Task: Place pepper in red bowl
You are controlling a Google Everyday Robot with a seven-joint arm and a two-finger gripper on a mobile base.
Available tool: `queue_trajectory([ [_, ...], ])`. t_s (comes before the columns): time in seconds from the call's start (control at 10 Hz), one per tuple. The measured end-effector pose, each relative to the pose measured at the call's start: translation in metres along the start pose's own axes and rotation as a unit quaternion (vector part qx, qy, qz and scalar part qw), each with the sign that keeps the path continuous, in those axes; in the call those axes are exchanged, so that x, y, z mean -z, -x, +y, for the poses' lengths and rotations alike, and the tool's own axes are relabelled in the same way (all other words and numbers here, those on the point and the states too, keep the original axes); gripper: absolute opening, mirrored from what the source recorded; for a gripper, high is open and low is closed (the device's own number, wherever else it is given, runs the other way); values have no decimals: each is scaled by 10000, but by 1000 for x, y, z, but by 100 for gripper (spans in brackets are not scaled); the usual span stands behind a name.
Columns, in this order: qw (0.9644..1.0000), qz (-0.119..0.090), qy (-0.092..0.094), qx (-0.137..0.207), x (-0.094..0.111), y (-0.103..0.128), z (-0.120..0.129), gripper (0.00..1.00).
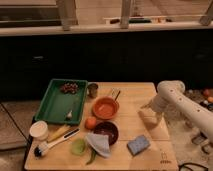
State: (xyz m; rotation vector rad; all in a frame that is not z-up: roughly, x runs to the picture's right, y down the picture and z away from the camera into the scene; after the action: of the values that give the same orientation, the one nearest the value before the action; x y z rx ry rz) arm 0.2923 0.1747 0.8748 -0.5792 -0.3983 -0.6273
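A: Gripper, quick.
B: Gripper [149,108] is over the right side of the wooden table [131,95], at the end of the white arm [172,97]. It hangs above bare wood with its fingers spread wide. It holds nothing and touches nothing.

A: Pepper?
B: Pepper [91,158] is at the front edge of the table. It's dark green and slim, mostly tucked under a crumpled pale cloth [98,142], with only its lower end showing. It's well apart from the gripper.

A: Bowls?
B: There are two. The orange-red bowl [106,107] is mid-table. The dark red bowl [107,130] is just in front of it, and the cloth overlaps its front rim. Can't tell which one the task means.

A: Rest?
B: The orange fruit [90,122] is just left of the bowls. The pale green disc [78,146] is beside the cloth. The blue sponge [138,145] is front right. The green tray [52,107] is on the left, with a metal cup [92,90] at its far corner. A white cup [39,130] and a brush [50,145] are front left.
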Motion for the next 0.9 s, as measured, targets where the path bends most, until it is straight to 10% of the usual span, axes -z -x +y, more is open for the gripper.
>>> queue_trajectory([
  [0.9, 9898, 91, -344, 1378, 43, 124, 17, 80],
])
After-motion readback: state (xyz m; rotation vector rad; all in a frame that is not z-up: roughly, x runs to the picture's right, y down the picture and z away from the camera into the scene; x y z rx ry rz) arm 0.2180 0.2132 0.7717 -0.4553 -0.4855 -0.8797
